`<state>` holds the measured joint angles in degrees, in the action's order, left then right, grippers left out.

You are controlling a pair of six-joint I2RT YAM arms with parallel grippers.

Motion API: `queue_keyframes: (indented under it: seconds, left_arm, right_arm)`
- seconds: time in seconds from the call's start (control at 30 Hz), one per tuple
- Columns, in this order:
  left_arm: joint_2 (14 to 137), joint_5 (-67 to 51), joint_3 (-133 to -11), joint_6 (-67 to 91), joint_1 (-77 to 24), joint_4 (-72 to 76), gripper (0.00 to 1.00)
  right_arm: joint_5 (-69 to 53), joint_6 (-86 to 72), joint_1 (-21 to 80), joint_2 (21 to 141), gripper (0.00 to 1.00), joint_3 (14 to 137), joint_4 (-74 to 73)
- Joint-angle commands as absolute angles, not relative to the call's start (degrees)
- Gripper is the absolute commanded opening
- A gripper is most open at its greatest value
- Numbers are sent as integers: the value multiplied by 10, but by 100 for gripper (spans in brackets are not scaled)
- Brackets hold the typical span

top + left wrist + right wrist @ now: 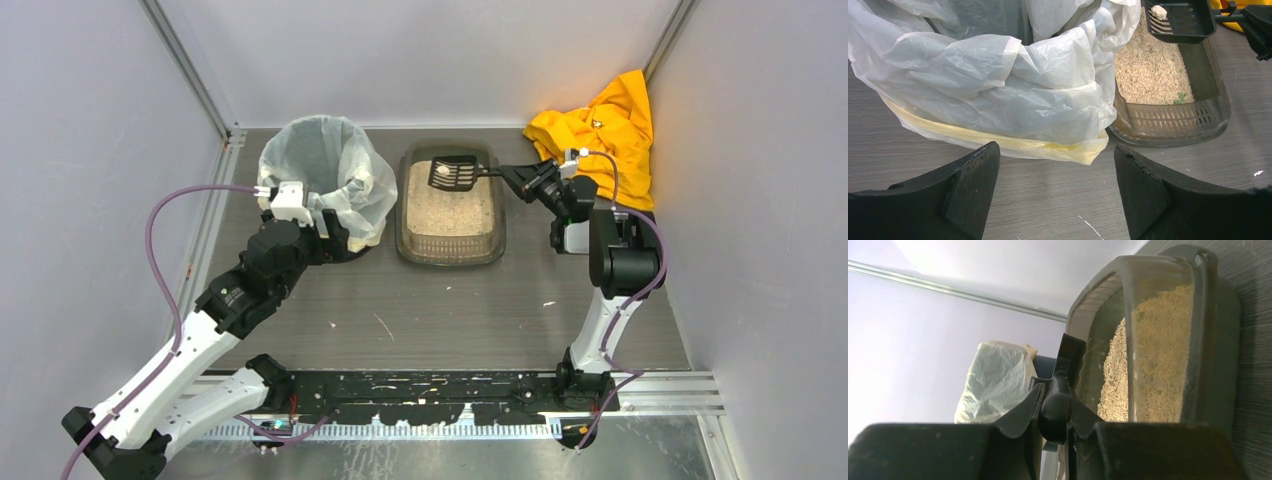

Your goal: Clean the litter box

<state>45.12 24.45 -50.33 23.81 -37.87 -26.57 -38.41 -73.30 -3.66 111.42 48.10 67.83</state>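
The litter box is a brown-grey tray of pale granules at the table's back centre; it also shows in the left wrist view and the right wrist view. My right gripper is shut on the handle of the black slotted scoop, held level over the box's far end. A whitish clump lies in the scoop. The handle sits between my right fingers. My left gripper is open and empty, high over the table at the front rim of the bag-lined bin.
The bin with its white bag stands just left of the litter box. A yellow cloth is bunched at the back right corner. A few pale crumbs lie on the table in front of the box.
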Motion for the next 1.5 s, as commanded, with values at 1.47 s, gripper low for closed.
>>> queue_keyframes:
  seconds: [1.47]
  left_arm:
    - [328,302,-498,241,-378,-256,88]
  right_arm:
    - [-123,24,431,1077,1,1181,-99]
